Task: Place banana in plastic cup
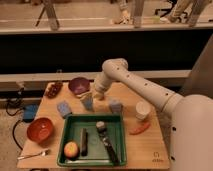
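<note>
My gripper [98,95] is at the end of the white arm, low over the back middle of the wooden table [155,145]. A small pale-yellow banana [85,94] shows just left of its tip, right above a bluish translucent plastic cup [88,103]. I cannot tell whether the banana is held. A white cup [142,110] stands at the right, apart from the gripper.
A purple bowl [79,85] and a dark red cluster [53,90] are at the back left. A blue sponge [64,108], red bowl [40,129] and fork [35,155] are on the left. A green tray [118,120] holds a round yellow-orange fruit [71,149] and dark utensils. An orange-red piece [140,128] lies on the right.
</note>
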You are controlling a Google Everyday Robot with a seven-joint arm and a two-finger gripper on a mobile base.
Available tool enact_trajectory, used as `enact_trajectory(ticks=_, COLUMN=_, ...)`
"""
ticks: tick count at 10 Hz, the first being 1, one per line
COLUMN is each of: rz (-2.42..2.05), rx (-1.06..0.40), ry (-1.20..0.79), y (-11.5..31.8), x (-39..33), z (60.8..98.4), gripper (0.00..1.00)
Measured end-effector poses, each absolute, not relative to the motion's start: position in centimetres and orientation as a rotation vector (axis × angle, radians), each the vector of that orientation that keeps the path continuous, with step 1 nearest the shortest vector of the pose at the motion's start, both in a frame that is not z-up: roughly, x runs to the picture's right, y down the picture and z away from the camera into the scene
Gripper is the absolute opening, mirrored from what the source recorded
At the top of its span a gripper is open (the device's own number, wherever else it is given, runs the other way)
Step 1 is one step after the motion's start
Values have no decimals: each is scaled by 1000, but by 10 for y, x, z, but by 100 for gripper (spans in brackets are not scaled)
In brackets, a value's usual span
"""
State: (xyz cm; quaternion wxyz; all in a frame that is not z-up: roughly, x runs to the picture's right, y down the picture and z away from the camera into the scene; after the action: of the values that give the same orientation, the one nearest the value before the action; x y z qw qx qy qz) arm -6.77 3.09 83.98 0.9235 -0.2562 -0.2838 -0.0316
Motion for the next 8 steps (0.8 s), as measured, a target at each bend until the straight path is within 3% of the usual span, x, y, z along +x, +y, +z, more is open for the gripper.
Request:
enact_trajectory(ticks=3, rz=-108, rx=-538, ry=-591, y=35, x=-79, z=840, gripper=4)
enact_trajectory(ticks=8, rz=-144, rx=-587, ry=-585, y=38, x=-88, z=844, gripper=52)
